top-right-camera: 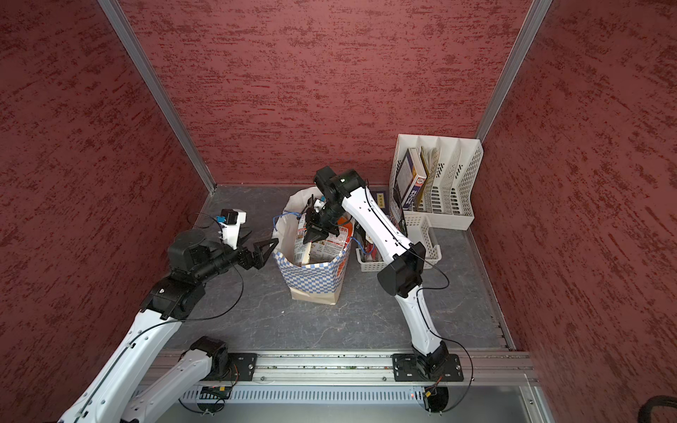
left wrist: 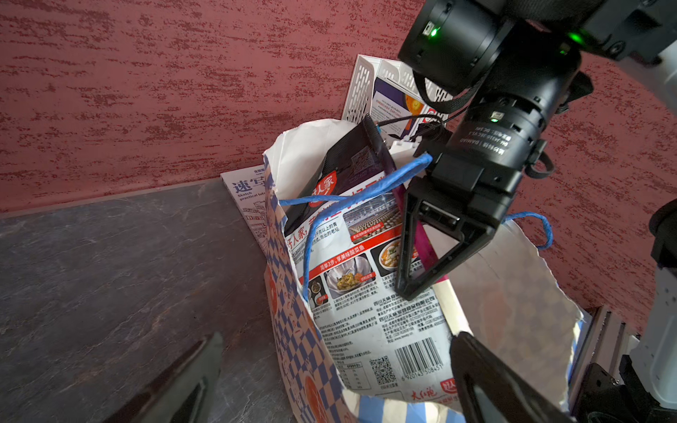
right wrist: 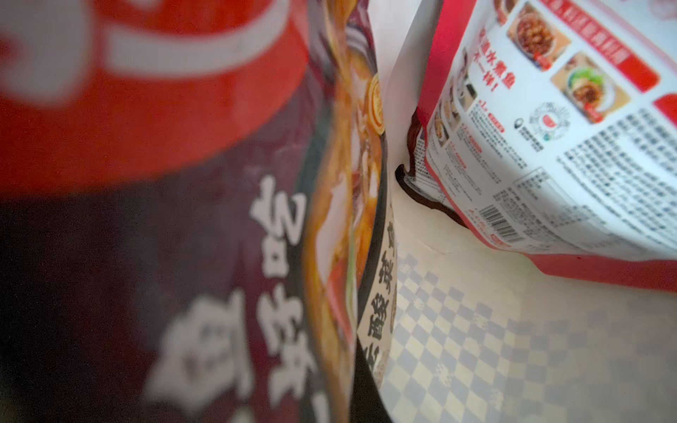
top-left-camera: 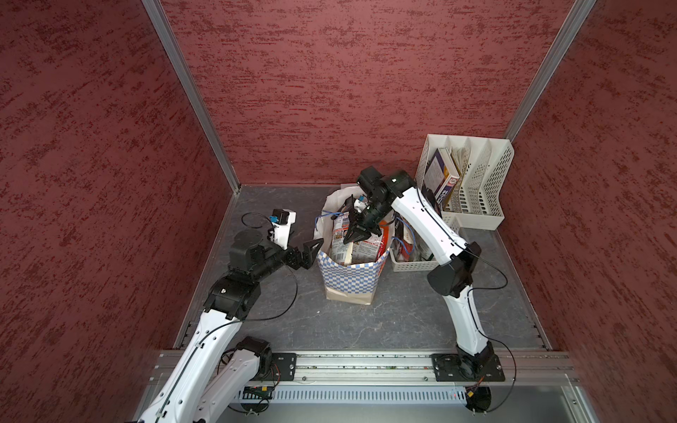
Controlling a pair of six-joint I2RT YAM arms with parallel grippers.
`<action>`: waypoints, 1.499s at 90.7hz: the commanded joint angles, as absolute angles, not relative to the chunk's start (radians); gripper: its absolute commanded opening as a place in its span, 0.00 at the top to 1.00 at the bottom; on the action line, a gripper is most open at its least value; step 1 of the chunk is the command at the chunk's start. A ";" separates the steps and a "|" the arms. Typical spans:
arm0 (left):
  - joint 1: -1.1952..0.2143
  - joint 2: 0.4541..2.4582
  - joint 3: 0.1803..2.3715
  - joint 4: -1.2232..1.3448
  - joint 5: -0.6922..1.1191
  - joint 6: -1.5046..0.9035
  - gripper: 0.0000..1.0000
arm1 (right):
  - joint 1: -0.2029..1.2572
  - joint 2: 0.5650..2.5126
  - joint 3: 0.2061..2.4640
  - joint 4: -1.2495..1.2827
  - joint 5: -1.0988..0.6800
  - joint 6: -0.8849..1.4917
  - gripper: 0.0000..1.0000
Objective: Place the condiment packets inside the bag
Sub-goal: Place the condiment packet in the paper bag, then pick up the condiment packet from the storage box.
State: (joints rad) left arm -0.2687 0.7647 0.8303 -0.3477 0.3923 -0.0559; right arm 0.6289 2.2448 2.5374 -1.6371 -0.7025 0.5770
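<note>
The likeliest trouble is the blue cord handle [left wrist: 366, 186]: it runs up against the body of the right tool [left wrist: 406, 291], so pulling that arm out could catch the cord and drag or tip the bag [top-left-camera: 348, 278], which nothing appears to steady. A second risk is crowding. The condiment packets already inside, among them a white-backed packet [left wrist: 373, 322] and a black packet [left wrist: 344, 164], stand on end and rise above the rim. A new one let go too high may rest on them and slide out rather than drop. The rim at the bag's 3 o'clock side looks ragged, and a hard push there might tear it further. The right tool reaches down into the bag's mouth with its jaws closed. A thin magenta edge runs between them in the left wrist view, and a dark purple packet [right wrist: 183, 256] fills the right wrist view at close range, so I judge it is gripping that packet by its edge. A red-edged packet [right wrist: 549, 146] stands across the gap from it. The left tool [top-left-camera: 314, 252] hangs at the bag's 9 o'clock with jaws fully spread and nothing in them; the checkered wall sits between its fingers [left wrist: 491, 381], and whether they touch it I cannot tell. The bag stands mid-desk, with the white basket [top-left-camera: 414, 263] at its 3 o'clock.
</note>
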 commanded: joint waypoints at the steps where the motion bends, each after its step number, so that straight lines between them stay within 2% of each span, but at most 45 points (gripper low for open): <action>1: -0.268 0.754 0.819 -0.329 0.411 -0.064 0.00 | 0.647 2.241 2.577 -1.752 -0.704 0.592 0.95; 13: -0.267 0.756 0.822 -0.331 0.409 -0.066 0.00 | 0.656 2.251 2.578 -1.719 -0.710 0.586 0.80; 20: -0.268 0.758 0.823 -0.337 0.406 -0.065 0.00 | 0.656 2.240 2.578 -1.699 -0.707 0.577 0.67; 40: -0.268 0.764 0.829 -0.340 0.401 -0.067 0.00 | 0.651 2.173 2.580 -1.703 -0.625 0.533 0.61; 50: -0.269 0.775 0.835 -0.344 0.397 -0.067 0.00 | 0.627 2.086 2.581 -1.724 -0.490 0.486 0.61; 62: -0.270 0.801 0.850 -0.362 0.396 -0.067 0.00 | 0.609 1.903 2.515 -1.697 -0.236 0.399 0.58; 70: -0.271 0.809 0.854 -0.369 0.395 -0.067 0.00 | 0.554 1.732 2.334 -1.622 -0.097 0.353 0.50; 77: -0.273 0.809 0.852 -0.367 0.392 -0.070 0.00 | 0.444 1.560 2.148 -1.508 -0.024 0.315 0.47; 89: -0.273 0.803 0.847 -0.360 0.379 -0.066 0.00 | 0.208 1.225 1.722 -1.231 -0.027 0.205 0.32; 96: -0.273 0.803 0.846 -0.359 0.377 -0.061 0.00 | 0.149 1.080 1.494 -1.101 0.002 0.137 0.18; 102: -0.273 0.806 0.844 -0.354 0.374 -0.061 0.00 | 0.116 0.990 1.325 -1.009 -0.053 0.089 0.11; 113: -0.273 0.814 0.839 -0.345 0.366 -0.058 0.00 | 0.100 0.923 1.078 -0.811 -0.146 0.059 0.10; 121: -0.272 0.814 0.830 -0.338 0.359 -0.059 0.00 | 0.083 0.922 0.923 -0.575 -0.188 0.051 0.10; 136: -0.272 0.806 0.817 -0.339 0.337 -0.060 0.00 | 0.051 1.051 0.701 -0.130 -0.271 0.054 0.14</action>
